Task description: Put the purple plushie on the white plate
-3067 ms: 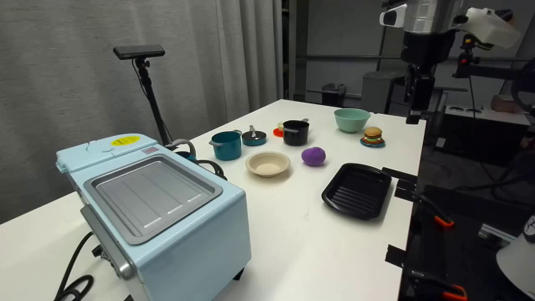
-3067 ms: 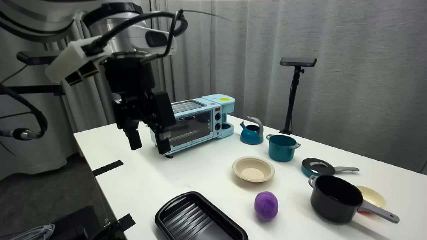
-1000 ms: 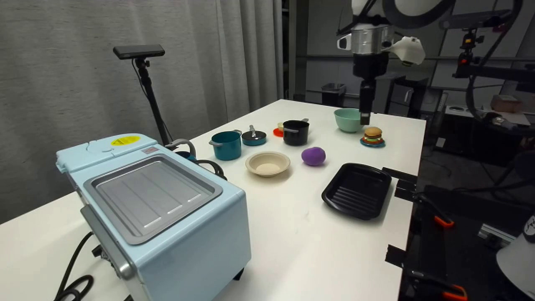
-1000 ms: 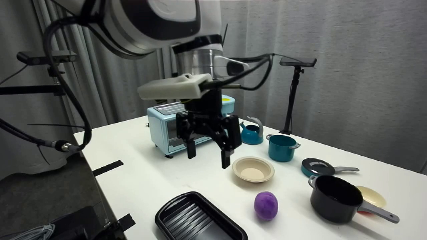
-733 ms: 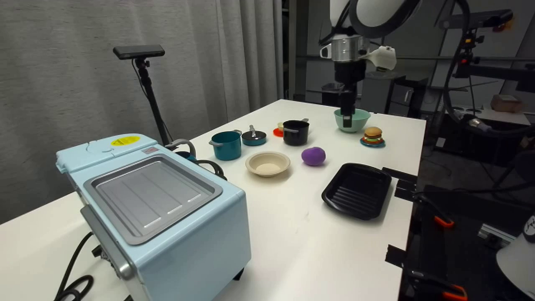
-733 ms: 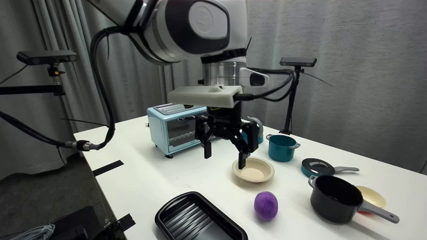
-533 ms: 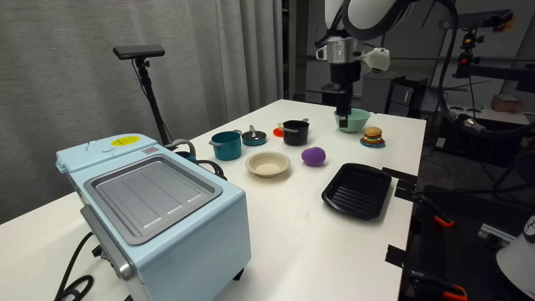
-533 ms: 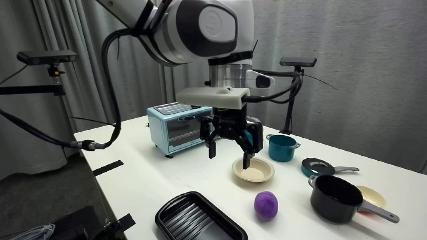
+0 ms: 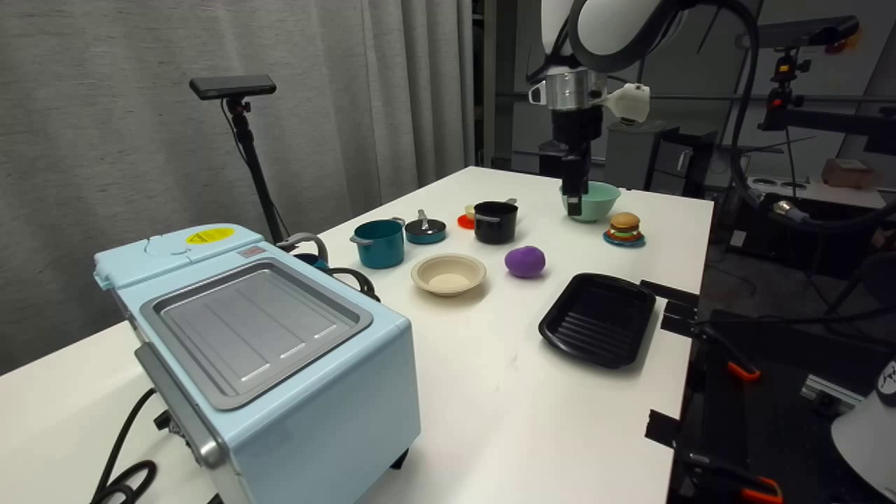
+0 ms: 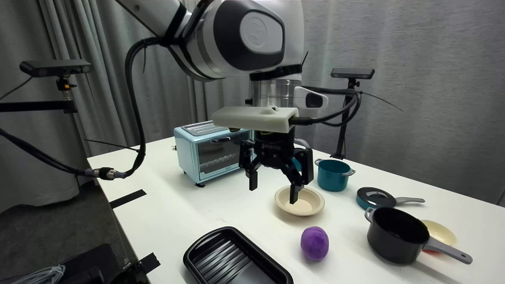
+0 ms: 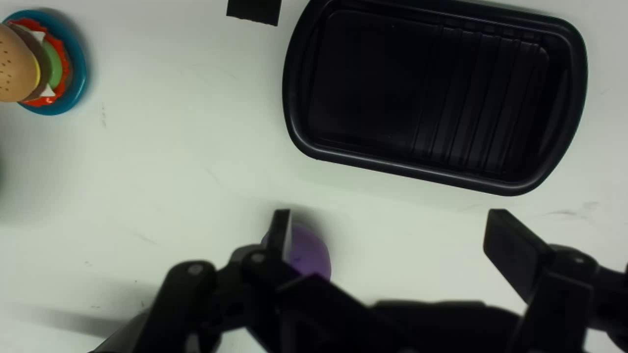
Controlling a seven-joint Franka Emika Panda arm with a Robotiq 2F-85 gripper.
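In an exterior view, nothing placed yet; round purple plushie (image 9: 525,262) sits on white table (image 9: 490,399), near but apart from the shallow cream plate (image 9: 448,281); grasp, lift and placing all left; looks like approach stage. In an exterior view, arm (image 10: 252,31) reaches out over the table; gripper (image 10: 273,193) points down, raised clear of the surface; jaws spread wide, nothing held. In the wrist view, one jaw partly covers the plushie; gap not centred on it, so probably shift sideways before lowering; black ridged tray (image 11: 368,78) lies nearby.
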